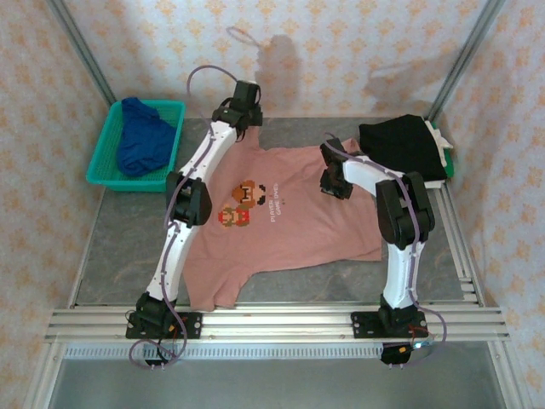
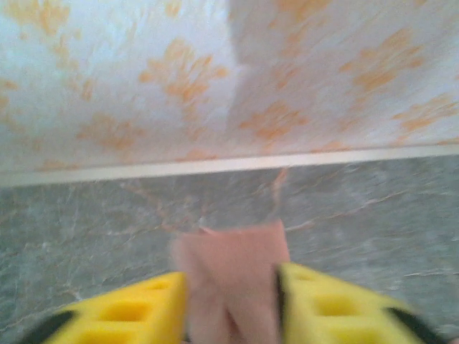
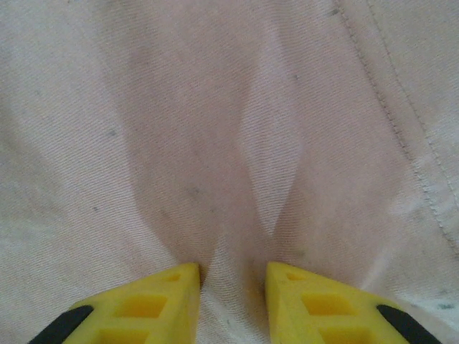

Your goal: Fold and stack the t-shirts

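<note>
Starting at the far left corner of the desk (image 1: 128,243), a teal mesh basket (image 1: 167,105) holds the blue t-shirt (image 1: 143,141), which lies bunched inside it. Just right of the basket, the left end effector (image 1: 243,112) sits at the far left corner of the pink t-shirt (image 1: 294,230). In the blurred left wrist view, its yellow fingers (image 2: 136,312) are parting above that pink cloth. The cloth seen between them lies on the grey desk below.

The pink t-shirt lies spread across the middle of the desk between the two arms, with its pixel-art print (image 1: 245,204) facing up.

Further right, the right end effector (image 1: 334,186) is down on the shirt's far right part. Seen from the wrist, its jaws stand partly open over the pink cloth, with creases fanning away from them.

In the far right corner lies the black t-shirt (image 1: 400,145), folded, just beside the pink one's edge.
</note>
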